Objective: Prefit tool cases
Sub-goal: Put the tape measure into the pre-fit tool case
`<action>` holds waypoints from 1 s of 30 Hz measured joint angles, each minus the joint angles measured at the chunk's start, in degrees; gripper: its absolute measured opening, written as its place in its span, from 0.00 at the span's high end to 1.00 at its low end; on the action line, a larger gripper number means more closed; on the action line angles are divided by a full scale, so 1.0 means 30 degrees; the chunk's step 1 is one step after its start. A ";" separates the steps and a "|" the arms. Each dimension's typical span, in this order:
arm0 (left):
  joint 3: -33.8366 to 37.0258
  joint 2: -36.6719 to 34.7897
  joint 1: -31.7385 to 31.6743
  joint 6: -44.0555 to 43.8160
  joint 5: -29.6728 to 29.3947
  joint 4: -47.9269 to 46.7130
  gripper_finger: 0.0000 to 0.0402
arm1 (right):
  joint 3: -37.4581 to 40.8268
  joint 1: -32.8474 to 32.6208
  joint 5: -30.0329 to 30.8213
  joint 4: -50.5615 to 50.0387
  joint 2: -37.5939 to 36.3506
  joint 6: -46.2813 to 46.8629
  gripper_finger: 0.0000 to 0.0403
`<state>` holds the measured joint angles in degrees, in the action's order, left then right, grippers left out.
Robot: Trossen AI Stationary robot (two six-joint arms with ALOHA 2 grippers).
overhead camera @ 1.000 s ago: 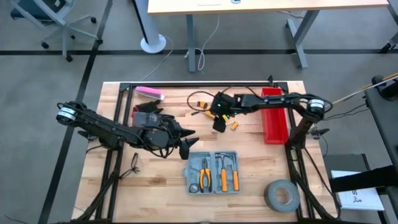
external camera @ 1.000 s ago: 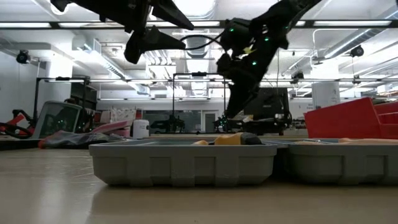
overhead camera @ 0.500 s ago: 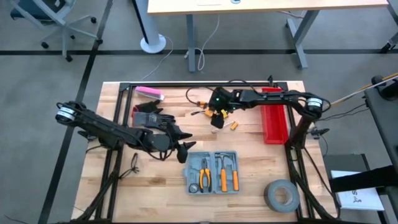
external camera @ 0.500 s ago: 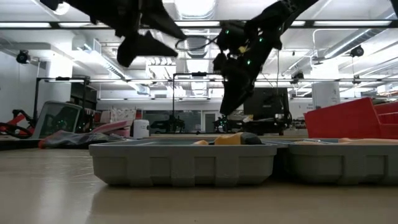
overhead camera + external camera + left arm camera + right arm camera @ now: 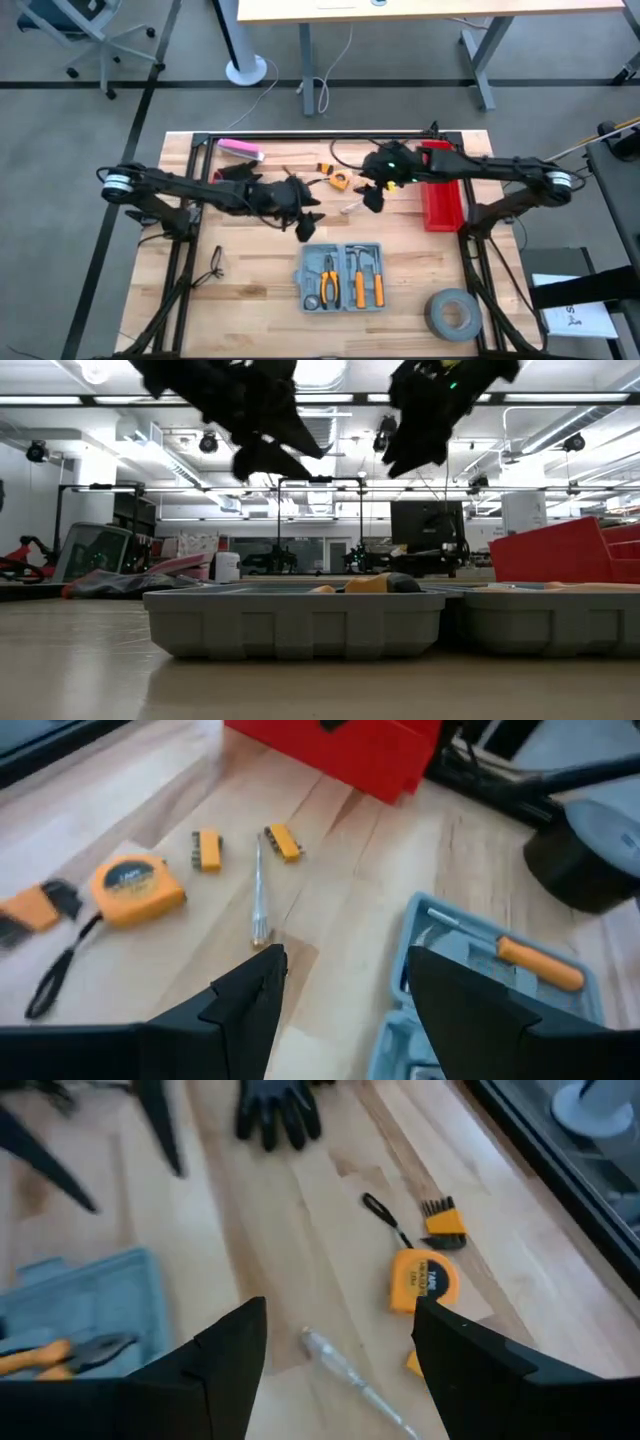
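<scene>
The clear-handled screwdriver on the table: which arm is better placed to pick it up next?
Probably the right. The right gripper hovers open nearest the screwdriver. The left gripper, also open, sits farther toward the tool case.

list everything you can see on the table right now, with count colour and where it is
tool case: 1, grey-blue, open, near middle of the table, orange-handled tools inside
tape measure: 1, orange, far middle of the table
screwdriver: 1, clear handle, lying between the tape measure and the tool case
bit holders: 2, orange, small, beside the screwdriver
hex key set: 1, orange and black, beside the tape measure
red bin: 1, red, right side of the table
tape roll: 1, grey, near right corner
glove: 1, black, left part of the table
pink block: 1, pink, far left corner
left hand: open, empty, above the table left of centre
right hand: open, empty, above the screwdriver area
</scene>
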<state>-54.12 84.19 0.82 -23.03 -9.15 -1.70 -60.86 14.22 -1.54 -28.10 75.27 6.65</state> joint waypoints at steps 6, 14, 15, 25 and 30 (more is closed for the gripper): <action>-0.2672 0.1845 -0.1289 0.2246 0.0958 -0.1514 0.46 | 0.1638 -0.0954 0.0273 -0.0051 -0.2545 0.1476 0.46; -0.6803 0.5435 -0.2703 0.5059 0.2807 -0.5024 0.46 | 0.2846 -0.2459 0.2589 -0.0007 -0.3745 0.2097 0.45; -0.7386 0.5922 -0.2838 0.5587 0.2801 -0.5524 0.46 | 0.2884 -0.2640 0.2733 -0.0134 -0.3832 0.2105 0.45; -1.0540 0.8539 -0.4549 0.9490 0.5238 -0.8302 0.46 | 0.3043 -0.4139 0.3253 -0.0074 -0.4081 0.2621 0.47; -1.1234 0.8828 -0.5706 1.0377 0.5409 -0.9935 0.45 | 0.3030 -0.4938 0.4122 0.0168 -0.4398 0.2796 0.45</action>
<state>-87.82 110.67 -16.30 8.10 7.07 -31.50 -51.77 -0.60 10.82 -27.60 62.08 15.04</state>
